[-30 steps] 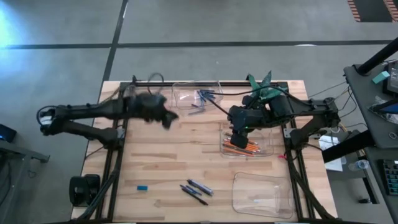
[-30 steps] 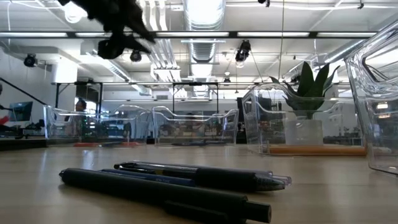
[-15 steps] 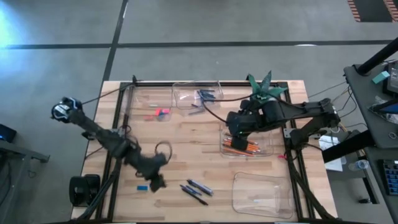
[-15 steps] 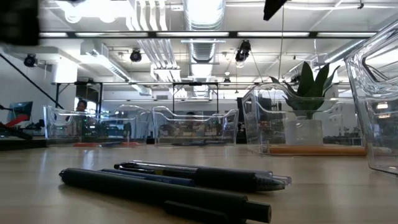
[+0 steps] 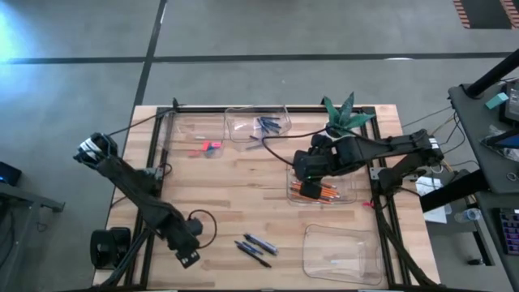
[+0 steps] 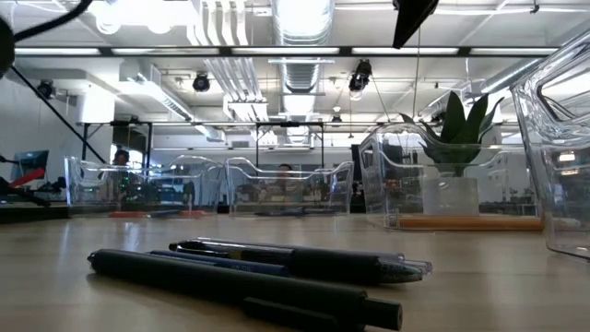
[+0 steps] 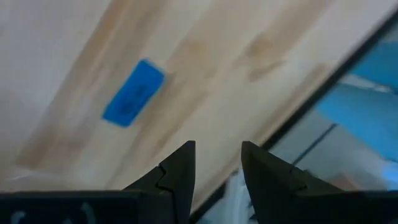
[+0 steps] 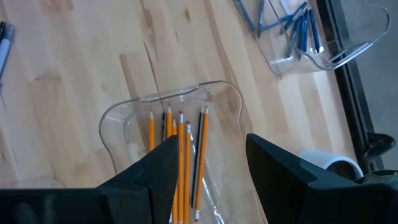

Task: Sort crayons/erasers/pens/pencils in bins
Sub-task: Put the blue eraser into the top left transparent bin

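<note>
1. High view: the left gripper (image 5: 188, 256) is low over the worktop (image 5: 243, 195) near its front left corner. The right gripper (image 5: 304, 172) is over the pencil bin (image 5: 350, 188) at the right edge, above the orange pencils (image 5: 318, 192). The blue crayons (image 5: 270, 124) lie in a bin (image 5: 235, 122) at the rear edge. Two pink erasers (image 5: 210, 148) lie left of that bin, apparently inside another clear tray. The pens (image 5: 255, 248) lie loose near the front edge. An empty bin (image 5: 340, 251) sits at the front right corner. A potted plant (image 5: 345, 112) stands at the rear right.

2. Low view: the pens (image 6: 267, 272) lie on the worktop in the foreground. The pencil bin (image 6: 452, 189) and the plant (image 6: 456, 124) stand behind them.

3. Left wrist view: the left gripper (image 7: 218, 167) has its fingers (image 7: 177, 171) parted and grips nothing. A blue eraser (image 7: 133, 93) lies on the wood just beyond them, near the worktop edge.

4. Right wrist view: the right gripper (image 8: 208, 165) has its fingers (image 8: 273, 165) partly open and grips nothing. The pencils (image 8: 180, 158) lie in their bin (image 8: 124, 112) between the fingers. The crayons (image 8: 292, 25) lie in their bin (image 8: 348, 46) farther off.
</note>
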You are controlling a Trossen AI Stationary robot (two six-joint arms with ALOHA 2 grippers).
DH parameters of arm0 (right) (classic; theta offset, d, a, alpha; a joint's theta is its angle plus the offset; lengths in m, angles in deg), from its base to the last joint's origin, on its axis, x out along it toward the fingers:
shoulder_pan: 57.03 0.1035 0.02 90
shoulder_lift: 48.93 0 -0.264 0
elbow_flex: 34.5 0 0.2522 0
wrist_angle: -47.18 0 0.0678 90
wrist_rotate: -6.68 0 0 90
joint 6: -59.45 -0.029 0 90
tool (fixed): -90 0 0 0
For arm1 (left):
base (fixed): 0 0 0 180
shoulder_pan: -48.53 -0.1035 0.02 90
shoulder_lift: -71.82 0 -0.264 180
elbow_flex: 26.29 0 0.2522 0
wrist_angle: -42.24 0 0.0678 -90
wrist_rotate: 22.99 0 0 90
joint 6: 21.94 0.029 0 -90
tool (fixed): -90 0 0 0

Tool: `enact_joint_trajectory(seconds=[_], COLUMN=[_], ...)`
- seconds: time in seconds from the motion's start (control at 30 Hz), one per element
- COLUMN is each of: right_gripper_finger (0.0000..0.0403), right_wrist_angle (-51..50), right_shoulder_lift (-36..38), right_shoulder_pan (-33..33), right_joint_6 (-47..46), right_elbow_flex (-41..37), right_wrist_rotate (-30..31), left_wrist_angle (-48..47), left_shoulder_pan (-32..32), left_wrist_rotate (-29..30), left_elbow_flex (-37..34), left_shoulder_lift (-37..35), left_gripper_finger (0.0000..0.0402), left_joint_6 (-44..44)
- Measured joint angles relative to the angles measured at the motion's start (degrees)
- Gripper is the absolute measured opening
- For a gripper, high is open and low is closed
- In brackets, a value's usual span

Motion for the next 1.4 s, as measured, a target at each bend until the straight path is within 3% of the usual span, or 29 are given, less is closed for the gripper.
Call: enact_joint_trajectory(seconds=[0.4,0.67,0.97,1.4], right_gripper_finger=[0.0178,0.0178,0.0178,0.0178], right_wrist_angle=[3.93,4.46,4.46,4.24], right_shoulder_lift=[-0.01,-0.02,0.0,0.0], right_shoulder_pan=[0.0,-0.02,-0.02,-0.02], right_joint_6=[-0.03,-0.04,-0.76,-0.14], right_elbow_flex=[-0.04,-0.04,-0.04,-0.04], right_wrist_rotate=[-0.02,-0.04,-0.07,-0.07], left_wrist_angle=[-3.48,-4.57,-4.53,-4.56], left_shoulder_pan=[-0.05,-0.04,-0.03,0.86], left_wrist_rotate=[0.28,4.49,5.06,5.8], left_elbow_flex=[-0.36,-0.36,-0.36,-0.04], left_shoulder_lift=[5.53,7.53,9.92,14.37], left_gripper_finger=[0.0116,0.0116,0.0116,0.0116], left_joint_6=[8.55,21.74,33.56,34.79])
